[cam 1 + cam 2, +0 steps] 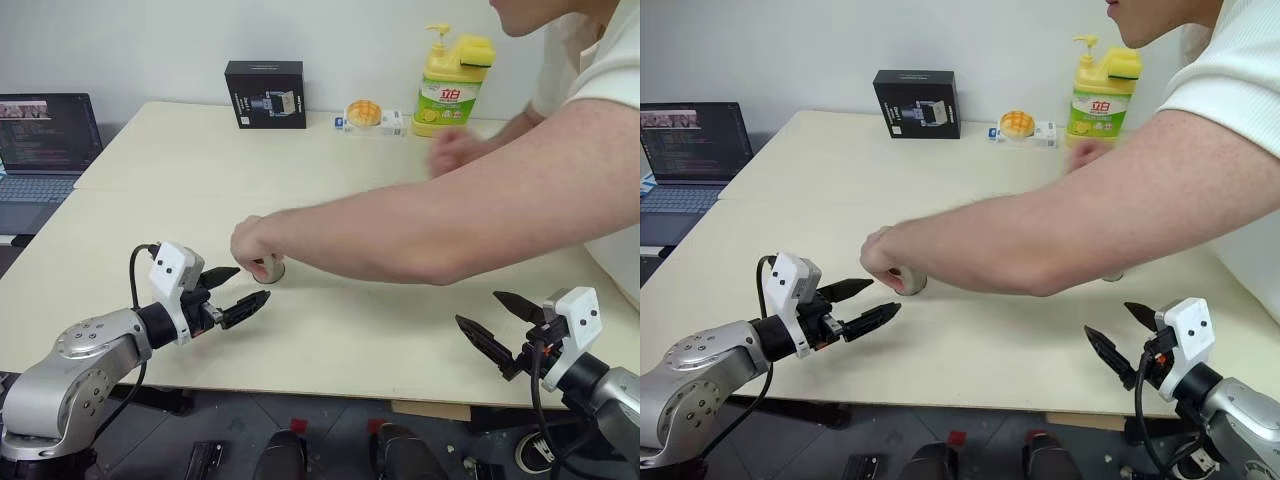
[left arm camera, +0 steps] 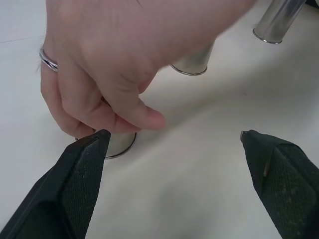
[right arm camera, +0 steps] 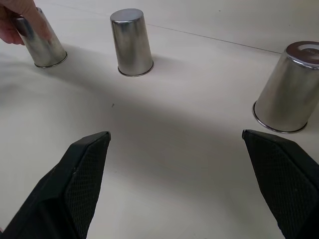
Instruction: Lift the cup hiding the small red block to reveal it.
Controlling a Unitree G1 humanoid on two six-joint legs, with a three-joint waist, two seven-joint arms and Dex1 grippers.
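Both end effectors hover low over the near edge of the pale counter (image 1: 330,350): the left end effector (image 1: 232,292) has its black fingers spread wide and holds nothing, and the right end effector (image 1: 500,325) is likewise spread wide and empty. Just beyond the left one, a person's hand (image 1: 252,245) (a ring shows on one finger) grips an upside-down steel cup (image 3: 39,41) resting on the counter. Two more upturned cups, the middle cup (image 3: 131,44) and the far cup (image 3: 291,89), stand apart from it in a loose row. At the back sit a black box (image 1: 265,94), a yellow soap bottle (image 1: 452,85) and a laptop (image 1: 45,140). Which cup covers the small red block cannot be told.
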